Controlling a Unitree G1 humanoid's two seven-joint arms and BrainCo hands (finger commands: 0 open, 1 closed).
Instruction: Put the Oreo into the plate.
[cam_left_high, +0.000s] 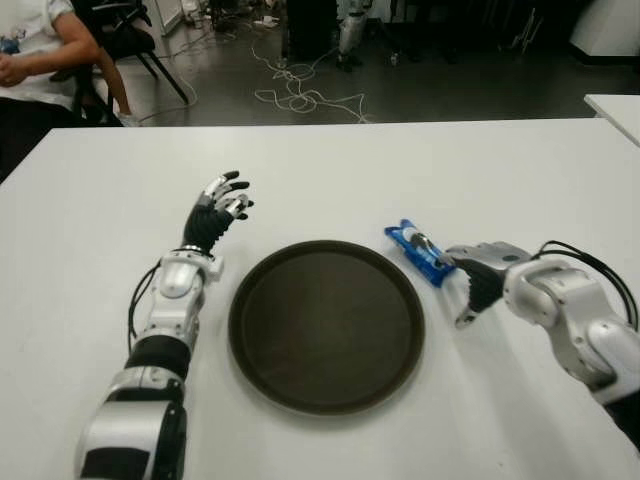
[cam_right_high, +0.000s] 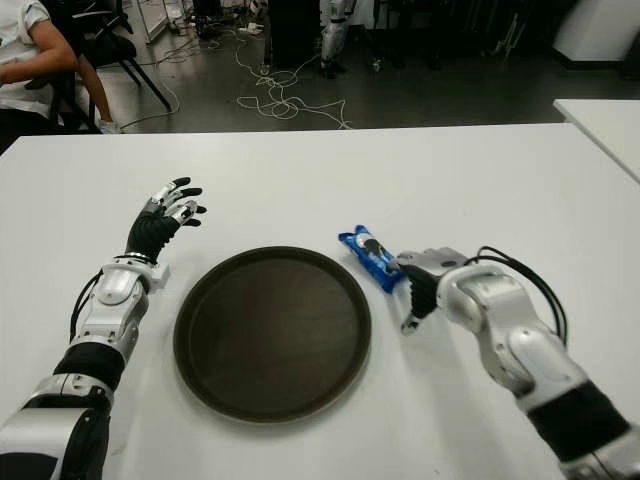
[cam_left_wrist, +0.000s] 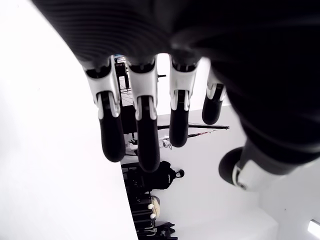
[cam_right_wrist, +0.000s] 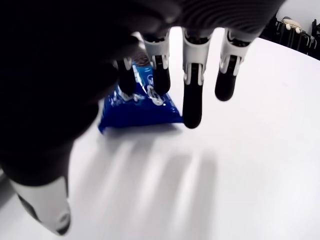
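Note:
The Oreo (cam_left_high: 416, 251) is a blue packet lying flat on the white table (cam_left_high: 330, 170), just right of the plate's far-right rim. The plate (cam_left_high: 325, 330) is round, dark brown and holds nothing. My right hand (cam_left_high: 457, 286) is at the packet's near end, open. In the right wrist view its fingers (cam_right_wrist: 192, 107) reach straight out over the packet's edge (cam_right_wrist: 137, 106), and the thumb stays well apart. I cannot tell whether the fingertips touch the wrapper. My left hand (cam_left_high: 222, 200) shows to the left of the plate with fingers spread, holding nothing.
A seated person (cam_left_high: 30, 60) and chairs are beyond the table's far left corner. Cables (cam_left_high: 300, 95) lie on the floor behind the table. A second white table (cam_left_high: 615, 108) shows at the far right.

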